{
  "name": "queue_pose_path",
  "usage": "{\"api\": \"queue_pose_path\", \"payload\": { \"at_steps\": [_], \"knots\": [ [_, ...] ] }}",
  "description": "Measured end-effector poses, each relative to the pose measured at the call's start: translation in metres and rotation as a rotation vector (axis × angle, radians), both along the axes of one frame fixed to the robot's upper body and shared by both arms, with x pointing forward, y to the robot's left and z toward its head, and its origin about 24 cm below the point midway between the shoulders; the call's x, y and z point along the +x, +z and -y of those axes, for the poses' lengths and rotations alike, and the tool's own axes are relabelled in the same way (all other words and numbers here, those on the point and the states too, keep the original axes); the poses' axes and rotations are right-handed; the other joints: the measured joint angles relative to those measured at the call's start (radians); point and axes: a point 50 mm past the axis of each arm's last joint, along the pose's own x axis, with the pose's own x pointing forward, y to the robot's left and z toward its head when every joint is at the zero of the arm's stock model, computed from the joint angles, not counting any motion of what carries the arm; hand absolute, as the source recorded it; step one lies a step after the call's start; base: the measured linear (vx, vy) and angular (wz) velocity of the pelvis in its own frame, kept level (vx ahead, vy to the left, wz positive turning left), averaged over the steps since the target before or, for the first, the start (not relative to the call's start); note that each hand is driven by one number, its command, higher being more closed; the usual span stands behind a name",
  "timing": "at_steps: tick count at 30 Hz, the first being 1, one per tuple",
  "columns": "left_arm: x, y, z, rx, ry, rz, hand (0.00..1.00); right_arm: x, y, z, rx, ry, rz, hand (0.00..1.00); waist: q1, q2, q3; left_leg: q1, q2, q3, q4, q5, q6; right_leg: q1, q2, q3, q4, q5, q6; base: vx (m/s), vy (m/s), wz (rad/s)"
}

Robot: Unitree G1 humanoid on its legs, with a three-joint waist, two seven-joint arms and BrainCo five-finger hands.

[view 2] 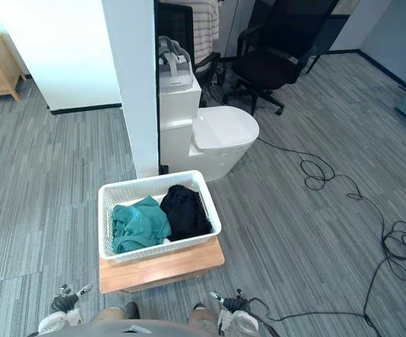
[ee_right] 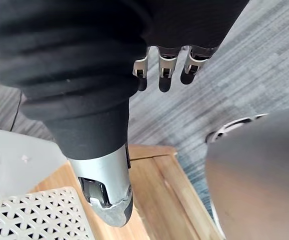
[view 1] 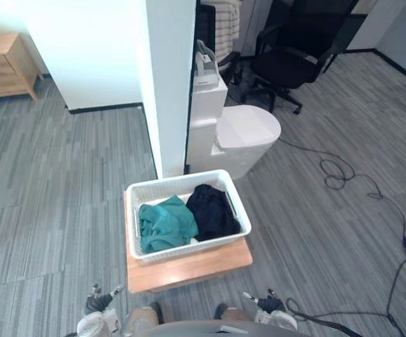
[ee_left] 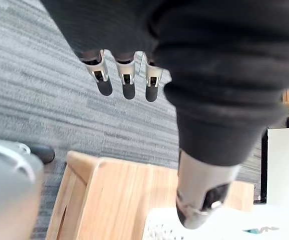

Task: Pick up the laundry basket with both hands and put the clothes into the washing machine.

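While you look through the left eye view, find the laundry basket [view 1: 182,251]: it sits on top of the wooden stool [view 1: 189,270]. Green clothes [view 1: 164,225] and dark clothes [view 1: 212,210] lie inside it. Clothes are soft and light, so the load is probably not heavy. The basket looks like stiff plastic full of little holes, and its walls may be a bit slippery. Take it under the rim at its two ends, one hand on each, so it stays flat. The left hand [view 1: 99,303] and the right hand [view 1: 268,303] hang low on the near side of the stool, one by each front corner, not touching it. Behind the stool stands a white thing with a round lid [view 1: 241,137]. It is a toilet, not the washer.

In the right eye view, the stool [view 2: 161,267] carries the basket the same way. Whatever lies under the top clothes is hidden.

In the left wrist view, the left hand's fingers [ee_left: 127,85] hang loose and straight, holding nothing, beside the stool [ee_left: 114,200].

In the right wrist view, the right hand's fingers [ee_right: 164,75] are loose too, thumb apart, empty. The basket's holey wall [ee_right: 34,217] peeks in on the stool [ee_right: 159,190], cut off, so any handles are hard to make out.
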Motion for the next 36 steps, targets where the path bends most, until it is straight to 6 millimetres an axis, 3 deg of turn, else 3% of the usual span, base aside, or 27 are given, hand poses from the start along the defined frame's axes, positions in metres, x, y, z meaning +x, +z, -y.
{"api": "queue_pose_path", "payload": {
  "at_steps": [2,5,7,10,12,15,17,20,23,24,25,28,29,32,36],
  "knots": [
    [-0.003,-0.001,0.005,-0.02,0.06,0.001,0.0,0.001,0.005,0.01,-0.04,-0.007,0.022,0.0,0.001,0.016,-0.009,0.014,0.0,-0.018,-0.042,0.016,-0.009,0.021,0.012,-0.02,-0.033,0.003,-0.004,0.12,-0.082,0.21],
    [-0.019,0.001,-0.011,0.017,0.207,-0.009,0.0,0.002,0.013,0.021,-0.087,-0.025,0.063,0.0,0.001,0.014,-0.011,0.039,-0.003,-0.046,-0.073,0.025,-0.014,0.067,0.019,-0.054,-0.069,0.003,-0.004,0.12,-0.047,0.28],
    [-0.026,0.007,-0.029,0.059,0.322,0.02,0.0,0.004,0.019,0.026,-0.116,-0.032,0.099,0.0,0.003,0.01,-0.014,0.042,-0.007,-0.054,-0.088,0.032,-0.013,0.074,0.019,-0.064,-0.08,0.003,-0.004,0.04,-0.002,0.17],
    [-0.039,0.031,-0.073,0.181,0.574,0.128,0.0,0.009,0.035,0.039,-0.179,-0.049,0.174,0.0,0.012,-0.005,-0.019,0.042,-0.017,-0.067,-0.123,0.053,-0.011,0.073,0.016,-0.074,-0.093,0.005,-0.004,0.02,0.007,0.17],
    [-0.059,0.056,-0.11,0.305,0.804,0.222,0.0,0.008,0.051,0.056,-0.255,-0.08,0.232,0.0,0.012,-0.019,-0.024,0.049,-0.024,-0.081,-0.15,0.067,-0.008,0.083,0.013,-0.092,-0.104,0.005,-0.004,0.03,0.014,0.21],
    [-0.08,0.078,-0.138,0.382,1.03,0.33,0.0,0.009,0.068,0.071,-0.326,-0.109,0.29,0.0,0.012,-0.023,-0.025,0.058,-0.031,-0.085,-0.157,0.068,-0.008,0.094,0.012,-0.093,-0.111,0.005,-0.004,0.02,0.016,0.05],
    [-0.074,0.092,-0.15,0.384,1.083,0.438,0.0,0.016,0.077,0.077,-0.355,-0.107,0.32,0.0,0.011,-0.023,-0.025,0.054,-0.033,-0.096,-0.157,0.069,-0.007,0.095,0.01,-0.101,-0.112,0.005,-0.004,0.01,0.016,0.13],
    [-0.039,0.114,-0.162,0.373,1.007,0.593,0.0,0.029,0.086,0.082,-0.375,-0.093,0.348,0.0,0.009,-0.017,-0.023,0.049,-0.038,-0.109,-0.154,0.072,-0.005,0.098,0.007,-0.114,-0.111,0.005,-0.004,-0.01,0.013,0.13],
    [0.039,0.132,-0.165,0.298,0.767,0.71,0.0,0.077,0.115,0.085,-0.425,-0.002,0.484,0.0,0.0,0.001,0.003,0.005,-0.039,-0.114,-0.124,0.079,0.001,0.054,0.003,-0.113,-0.075,0.005,-0.004,-0.07,0.012,0.05],
    [0.056,0.135,-0.163,0.28,0.717,0.726,0.0,0.089,0.123,0.085,-0.437,0.023,0.517,0.0,-0.004,0.005,0.012,-0.011,-0.038,-0.114,-0.115,0.081,0.003,0.037,0.001,-0.112,-0.064,0.005,-0.004,-0.14,0.025,0.0],
    [0.096,0.146,-0.156,0.244,0.605,0.769,0.0,0.124,0.149,0.082,-0.458,0.065,0.627,0.0,-0.014,0.018,0.054,-0.045,-0.039,-0.111,-0.1,0.092,0.008,-0.008,-0.007,-0.105,-0.03,0.006,-0.006,-0.19,0.031,-0.04],
    [0.147,0.164,-0.142,0.196,0.428,0.816,0.0,0.171,0.193,0.069,-0.471,0.124,0.795,0.0,-0.019,0.028,0.114,-0.105,-0.038,-0.091,-0.081,0.108,0.015,-0.097,-0.014,-0.072,0.019,0.014,-0.017,-0.22,0.031,-0.26],
    [0.173,0.173,-0.131,0.171,0.33,0.83,0.0,0.196,0.219,0.055,-0.469,0.17,0.889,0.0,-0.021,0.031,0.155,-0.14,-0.033,-0.072,-0.06,0.112,0.018,-0.148,-0.015,-0.045,0.046,0.023,-0.024,-0.15,0.013,-0.34],
    [0.204,0.182,-0.106,0.109,0.199,0.847,0.0,0.223,0.255,0.033,-0.472,0.256,1.007,0.0,-0.022,0.035,0.217,-0.203,-0.021,-0.037,-0.022,0.113,0.02,-0.228,-0.016,-0.005,0.076,0.042,-0.032,-0.16,0.023,-0.38],
    [0.217,0.175,-0.076,0.009,0.096,0.841,0.0,0.232,0.279,0.037,-0.552,0.228,1.039,0.0,-0.023,0.05,0.266,-0.247,-0.009,-0.021,0.006,0.115,0.023,-0.273,-0.013,0.003,0.087,0.055,-0.038,-0.07,0.01,-0.12]
  ]
}}
